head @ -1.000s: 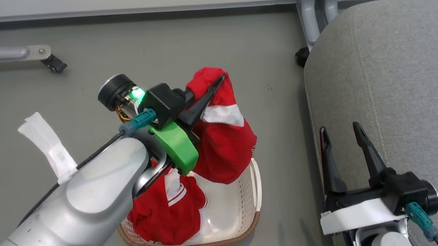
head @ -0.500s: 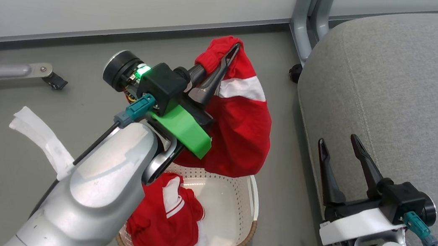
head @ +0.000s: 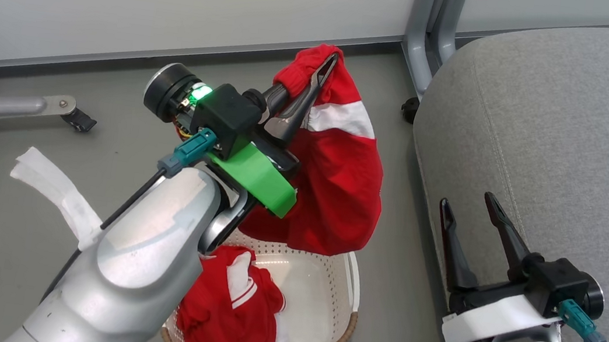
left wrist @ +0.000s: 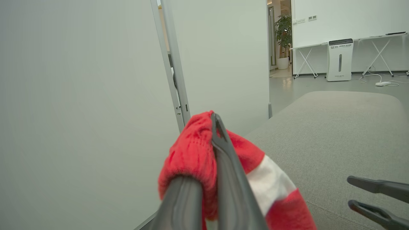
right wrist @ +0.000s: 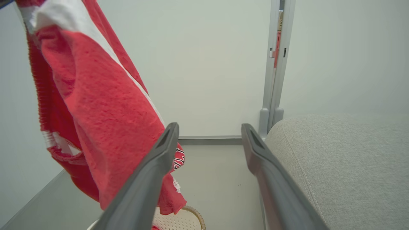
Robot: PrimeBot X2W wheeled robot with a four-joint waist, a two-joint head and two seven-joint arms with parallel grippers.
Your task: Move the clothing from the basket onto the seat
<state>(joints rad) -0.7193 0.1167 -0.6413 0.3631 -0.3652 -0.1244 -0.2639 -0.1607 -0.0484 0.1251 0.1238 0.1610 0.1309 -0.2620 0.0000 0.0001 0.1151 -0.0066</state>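
– Head view first: what did the left gripper [head: 328, 59] hold?
– Its two long dark fingers [head: 301, 106] were clenched on the knitted cuff of a soft red fabric garment with a white stripe [head: 336, 199]. This garment hung free from them, and its lower end was just above the far rim of the small cream-white perforated plastic basket with a brown woven rim [head: 346, 323].
– And the second piece?
– Another red garment with white trim [head: 230, 314] lay crumpled inside the basket, at its left side, partly hidden by the pale left forearm [head: 139, 267].
– Where was the large grey fabric-upholstered seat [head: 550, 138]?
– Just right of the basket. The right gripper [head: 466, 200] was at its near edge, jaws released and holding nothing. In the right wrist view the hanging garment was left of these fingers; whether it touched one, I could not tell.
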